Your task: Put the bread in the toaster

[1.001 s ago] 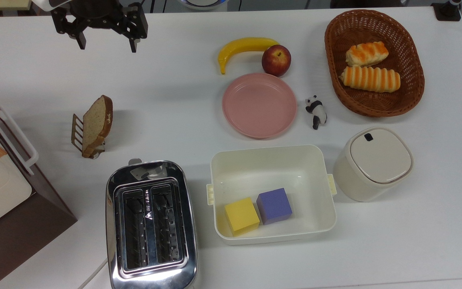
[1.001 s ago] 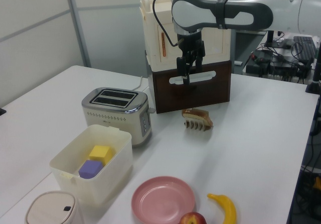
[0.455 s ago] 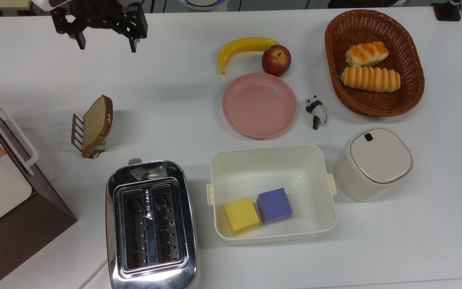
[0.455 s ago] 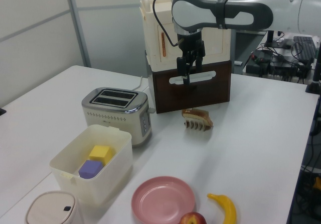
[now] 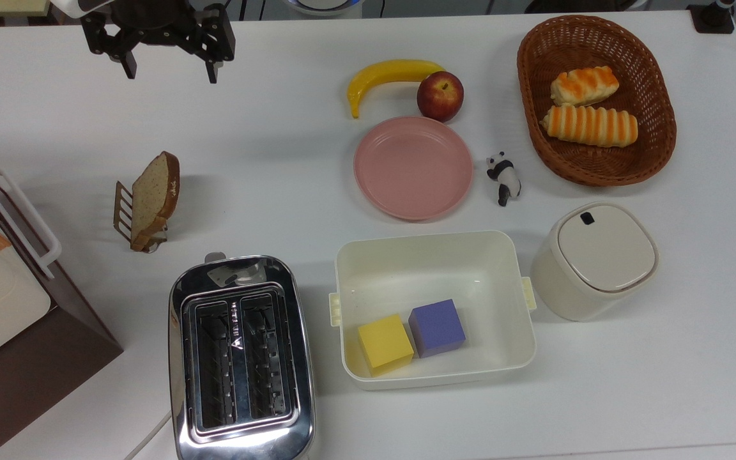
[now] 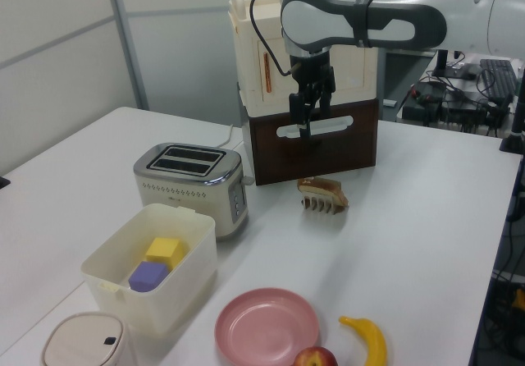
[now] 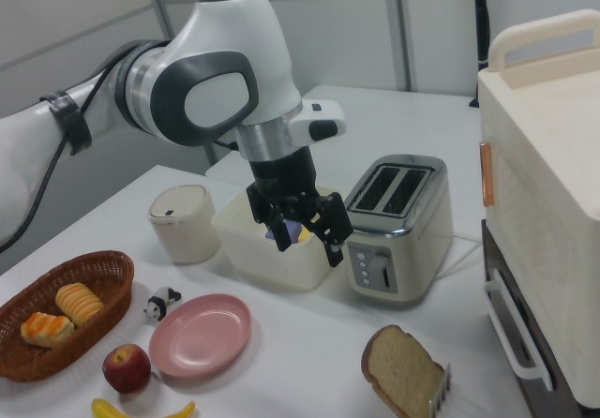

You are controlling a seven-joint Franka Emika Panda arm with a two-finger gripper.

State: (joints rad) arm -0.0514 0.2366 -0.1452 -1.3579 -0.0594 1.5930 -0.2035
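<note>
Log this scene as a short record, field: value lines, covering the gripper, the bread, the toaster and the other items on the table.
gripper: open, empty, raised above the table
bread: one slice standing upright in a small rack, untouched
toaster: chrome, both slots empty
white bin: holds a yellow cube and a purple cube
basket: two orange-striped rolls
pink plate: empty
nearby: banana, apple, panda figure, lidded canister
task state: bread not yet picked up

Banana (image 5: pixel 388 75) touching apple (image 5: pixel 440 96); plate (image 5: pixel 413 167) near.
</note>
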